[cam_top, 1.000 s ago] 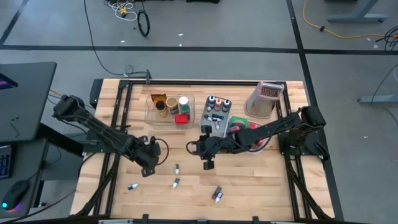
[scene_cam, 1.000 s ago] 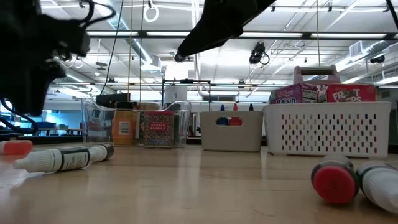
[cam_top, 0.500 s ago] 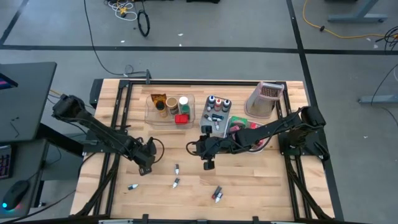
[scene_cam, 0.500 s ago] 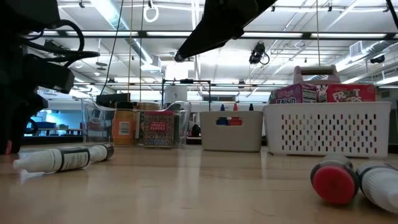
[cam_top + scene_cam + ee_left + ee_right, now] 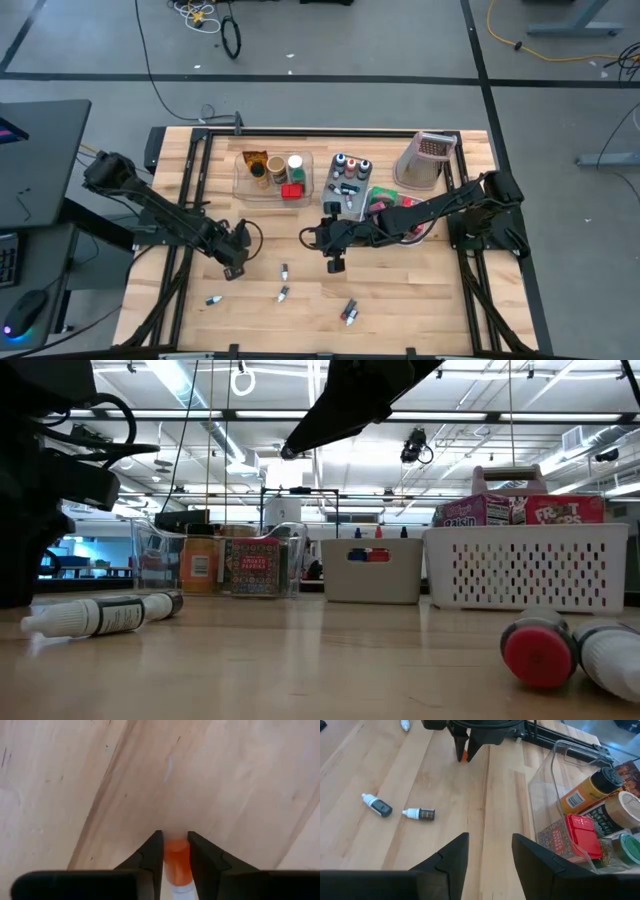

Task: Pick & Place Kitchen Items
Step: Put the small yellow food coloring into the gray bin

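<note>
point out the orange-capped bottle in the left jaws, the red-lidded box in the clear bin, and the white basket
orange-capped bottle [image 5: 177,861], left wrist view, on its orange cap.
red-lidded box [image 5: 582,835], right wrist view, middle of its red lid.
white basket [image 5: 525,568], low view, on its perforated front wall.

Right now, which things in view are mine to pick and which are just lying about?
Job: orange-capped bottle, held in the shut left gripper; loose tiny bottles; jars and red box in the clear bin.
Lying about: grey bin, white basket, floor cables. The open right gripper is idle by the grey bin.
</note>
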### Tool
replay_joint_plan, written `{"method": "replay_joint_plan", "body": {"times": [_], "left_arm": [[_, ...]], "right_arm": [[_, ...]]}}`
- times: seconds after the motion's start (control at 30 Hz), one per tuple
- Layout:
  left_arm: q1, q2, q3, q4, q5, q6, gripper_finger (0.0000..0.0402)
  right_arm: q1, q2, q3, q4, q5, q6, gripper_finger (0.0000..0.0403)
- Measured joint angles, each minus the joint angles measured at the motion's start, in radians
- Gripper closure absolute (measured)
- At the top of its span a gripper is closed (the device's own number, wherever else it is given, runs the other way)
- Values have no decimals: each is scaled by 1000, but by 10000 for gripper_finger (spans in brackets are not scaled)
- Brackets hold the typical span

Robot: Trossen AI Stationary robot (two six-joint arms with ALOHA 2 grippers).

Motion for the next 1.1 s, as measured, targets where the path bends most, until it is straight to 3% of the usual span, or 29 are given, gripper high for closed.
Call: {"method": "replay_joint_plan", "body": {"times": [0.17,0.3,0.5,0.67,0.87,1.1], "left_arm": [[1,-15,14,18,-12,-5,312],[1,-19,72,78,-81,46,314],[36,-20,148,192,-261,235,323],[112,-18,191,343,-338,470,312],[233,-16,221,570,-317,721,319],[390,25,221,848,-158,915,317]], "right_arm": [[0,0,0,-18,0,0,243],[6,-15,0,-90,-4,10,243],[9,-101,0,-258,1,123,243],[12,-199,-39,-360,9,218,243],[38,-393,-272,-294,8,334,243],[46,-663,-488,-231,15,379,243]]}}
